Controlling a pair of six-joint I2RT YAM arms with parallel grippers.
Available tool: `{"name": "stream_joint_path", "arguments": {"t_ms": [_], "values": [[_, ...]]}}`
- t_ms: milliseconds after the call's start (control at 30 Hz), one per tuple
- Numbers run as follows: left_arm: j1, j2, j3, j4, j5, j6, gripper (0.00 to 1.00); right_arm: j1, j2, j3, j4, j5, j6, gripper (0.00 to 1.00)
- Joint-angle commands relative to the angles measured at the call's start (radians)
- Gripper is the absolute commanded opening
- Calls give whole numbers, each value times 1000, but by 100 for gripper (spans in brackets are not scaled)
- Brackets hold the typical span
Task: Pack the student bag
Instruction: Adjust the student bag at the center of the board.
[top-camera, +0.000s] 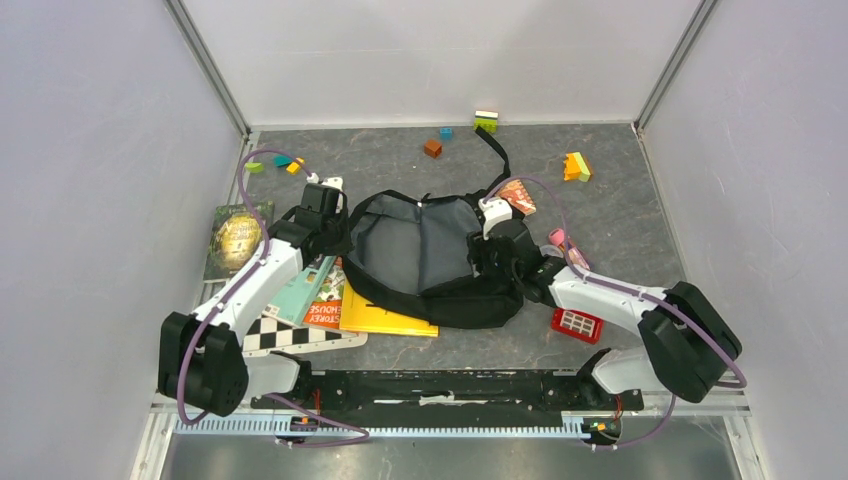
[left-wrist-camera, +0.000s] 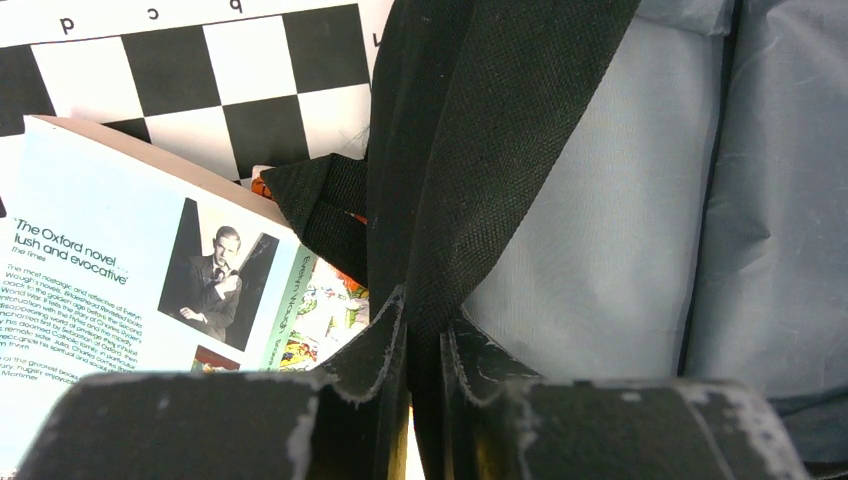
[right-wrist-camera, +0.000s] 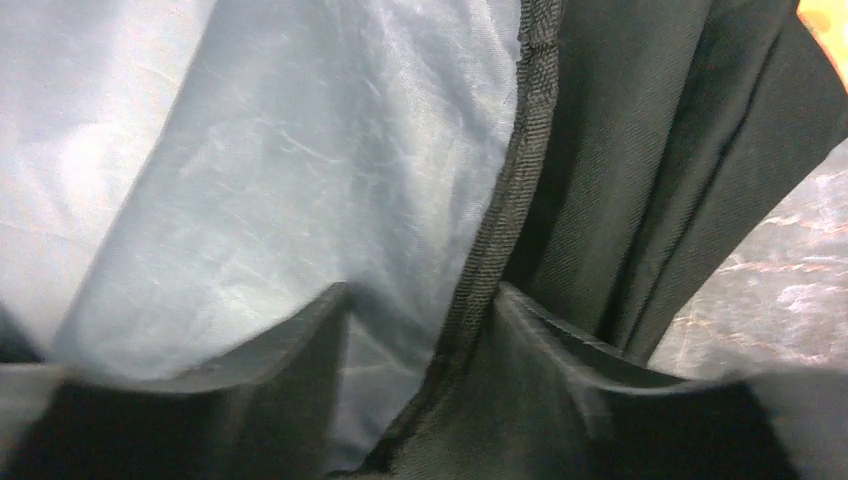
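Observation:
The student bag (top-camera: 430, 262) lies open in the middle of the table, grey lining up, with a strap trailing to the back. My left gripper (top-camera: 325, 222) is at its left rim. In the left wrist view this gripper (left-wrist-camera: 425, 325) is shut on a black strap of the bag (left-wrist-camera: 480, 150), with the grey lining (left-wrist-camera: 600, 200) to the right. My right gripper (top-camera: 495, 248) is at the bag's right rim. In the right wrist view it (right-wrist-camera: 420, 300) stands partly open astride the black-trimmed rim (right-wrist-camera: 520, 180), with lining (right-wrist-camera: 250, 150) between the blurred fingers.
Left of the bag lie a chessboard (top-camera: 300, 337), a teal book (top-camera: 303, 290), an orange book (top-camera: 325, 305), a yellow book (top-camera: 385, 320) and a green book (top-camera: 238, 238). A red calculator (top-camera: 577, 324) and a pink item (top-camera: 558, 238) lie right. Coloured blocks (top-camera: 576, 167) are scattered at the back.

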Motion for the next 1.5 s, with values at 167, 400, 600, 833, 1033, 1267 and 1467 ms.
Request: {"name": "stream_joint_path", "arguments": {"t_ms": [167, 400, 600, 833, 1033, 1267, 1467], "values": [[-2, -123, -28, 79, 20, 7, 16, -65, -154, -59, 97, 127, -5, 0], [-49, -149, -51, 44, 8, -83, 19, -157, -158, -121, 80, 46, -6, 0], [-62, -330, -160, 28, 30, -241, 92, -196, -146, -166, 95, 13, -2, 0], [-61, -572, -188, -168, 32, -424, 100, -214, -126, -193, 156, -51, 27, 0], [-63, -720, -301, -297, 39, -520, 100, -214, -177, -191, 186, -135, -46, 49], [-60, -641, -242, -248, 35, -465, 100, -200, -440, -255, 260, -223, -230, 92], [6, -470, -149, -158, 1, -322, 100, -72, -577, -325, 383, -341, -338, 94]]}}
